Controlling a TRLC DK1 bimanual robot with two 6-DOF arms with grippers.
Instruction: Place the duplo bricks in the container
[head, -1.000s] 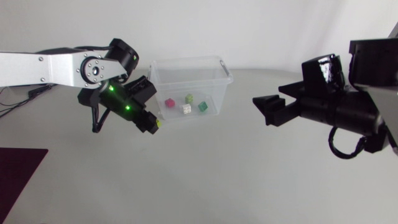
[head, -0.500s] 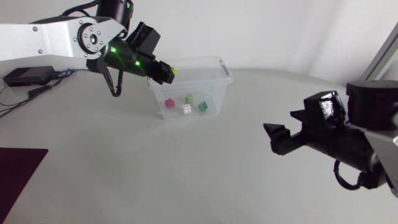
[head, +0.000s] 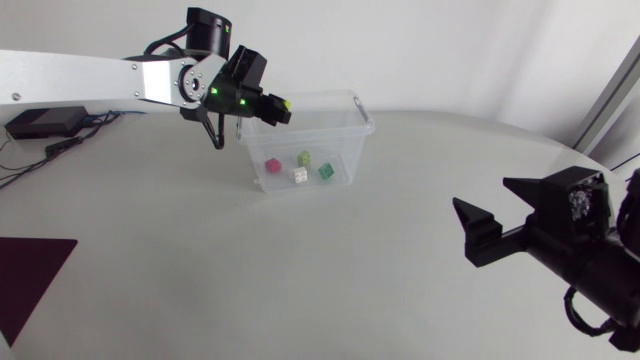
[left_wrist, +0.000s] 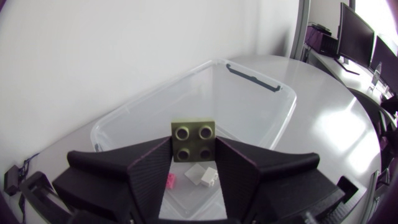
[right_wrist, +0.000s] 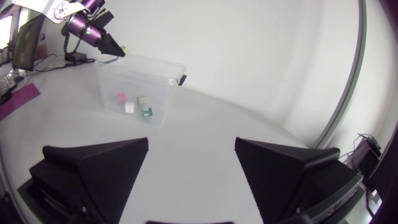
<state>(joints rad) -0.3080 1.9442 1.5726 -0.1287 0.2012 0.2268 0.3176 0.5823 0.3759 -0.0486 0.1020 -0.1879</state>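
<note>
Left wrist view: left pincer (left_wrist: 194, 163) shut on an olive-yellow duplo brick (left_wrist: 194, 140), one finger on each side face, studs toward the camera. Under and ahead of it lies the open clear container (left_wrist: 118, 122), with a pink brick (left_wrist: 169, 180) and a white brick (left_wrist: 203, 176) on its floor. Head view shows two green bricks (head: 305, 157) (head: 326, 171) in there as well.

Head view: held brick (head: 286, 103) sits over the container's left end, close above the rim (head: 310, 98), not over the middle.

Step in hand, by my reading: the drop. To do it well:
- carry the brick further in over the opening, so the rim is no longer under it;
- lower it somewhat before release, since a light brick may bounce off the wall or the bricks already inside;
- open the fingers evenly so the brick falls free instead of clinging to one pad.

Right pincer (head: 492, 205) wide open, empty, well apart from the container, above the worktop (head: 300, 290).

Change over the last second: left arm rose from in front of the container to its rim. Right arm drew back and down, away from the middle.
</note>
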